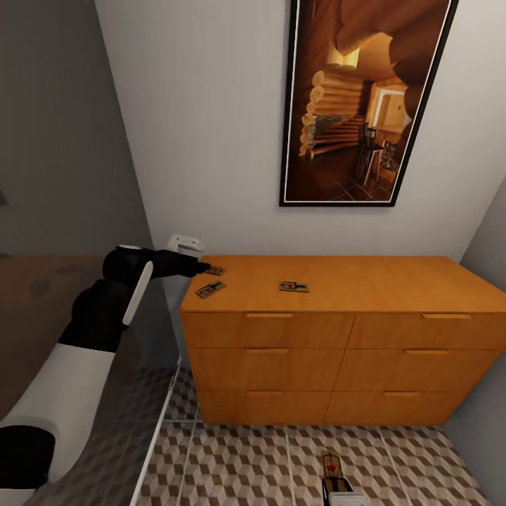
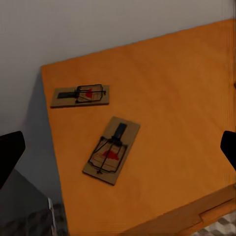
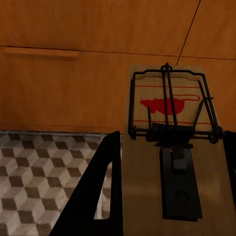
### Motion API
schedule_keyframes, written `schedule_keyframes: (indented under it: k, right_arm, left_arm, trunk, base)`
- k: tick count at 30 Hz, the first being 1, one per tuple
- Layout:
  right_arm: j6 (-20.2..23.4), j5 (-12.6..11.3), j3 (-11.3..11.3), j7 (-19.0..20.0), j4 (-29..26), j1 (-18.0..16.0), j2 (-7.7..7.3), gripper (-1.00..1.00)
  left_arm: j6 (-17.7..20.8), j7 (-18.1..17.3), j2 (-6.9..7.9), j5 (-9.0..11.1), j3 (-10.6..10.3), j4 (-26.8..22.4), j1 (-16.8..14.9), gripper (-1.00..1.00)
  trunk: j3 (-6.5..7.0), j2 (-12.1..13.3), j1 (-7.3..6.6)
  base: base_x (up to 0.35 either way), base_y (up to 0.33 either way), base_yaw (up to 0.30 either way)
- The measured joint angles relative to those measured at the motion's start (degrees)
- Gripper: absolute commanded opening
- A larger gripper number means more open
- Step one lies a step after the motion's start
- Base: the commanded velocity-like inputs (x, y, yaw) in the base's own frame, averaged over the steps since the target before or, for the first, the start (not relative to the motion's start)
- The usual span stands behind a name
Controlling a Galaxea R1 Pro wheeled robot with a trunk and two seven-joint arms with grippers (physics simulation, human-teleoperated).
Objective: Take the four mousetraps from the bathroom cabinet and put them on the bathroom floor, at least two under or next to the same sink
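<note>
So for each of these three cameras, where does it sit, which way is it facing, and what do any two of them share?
Head view: on the robot's head, looking down at the cabinet and tiled floor; left arm shows.
Left wrist view: above the cabinet top, facing two mousetraps; dark fingers at the edges.
Right wrist view: low, facing drawer fronts; fingers hold a mousetrap.
Shared: head and left wrist views both show those two traps.

The cabinet [image 1: 337, 330] is faced from above in the head view. Its top corner [image 2: 147, 98] is seen closer from the left wrist, and its drawer fronts [image 3: 98, 64] nearest from the right wrist.
</note>
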Motion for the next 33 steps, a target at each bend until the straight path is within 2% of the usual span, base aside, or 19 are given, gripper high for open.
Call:
schedule_keyframes:
  k: [4,10,14,18,23,33]
  right_arm:
    - [0.00,0.00,0.00,0.00,0.00,0.01,0.00,-1.00]
    - [0.00,0.01,0.00,0.00,0.00,0.01,0.00,-1.00]
    - [0.00,0.02,0.00,0.00,0.00,0.02,0.00,-1.00]
    - [0.00,0.03,0.00,0.00,0.00,-0.01,0.00,-1.00]
    - [0.00,0.01,0.00,0.00,0.00,0.00,0.00,-1.00]
    - [0.00,0.00,0.00,0.00,0.00,0.01,0.00,-1.00]
  left_arm:
    - [-0.12,-4.16,1.65,-0.06,-0.05,-0.23,0.00,1.00]
    - [-0.26,-7.68,2.96,-0.20,-0.25,-0.67,0.00,1.00]
    - [-0.28,-8.27,3.48,-0.24,-1.14,-0.76,0.00,1.00]
    - [-0.27,-8.49,4.46,-0.26,-3.80,-0.77,0.01,1.00]
    - [-0.28,-8.53,4.72,-0.30,-5.70,-0.73,0.01,1.00]
    - [-0.28,-8.55,4.81,-0.26,-6.50,-0.58,0.01,1.00]
  trunk:
    - [0.00,0.00,0.00]
    - [0.00,0.00,0.00]
    - [0.00,0.00,0.00]
    - [0.00,0.00,0.00]
    - [0.00,0.00,0.00]
    - [0.00,0.00,0.00]
  base:
    - [0.000,0.000,0.000]
    - [0.000,0.000,0.000]
    - [0.000,0.000,0.000]
    - [0.000,0.000,0.000]
    - [0.000,0.000,0.000]
    - [0.000,0.000,0.000]
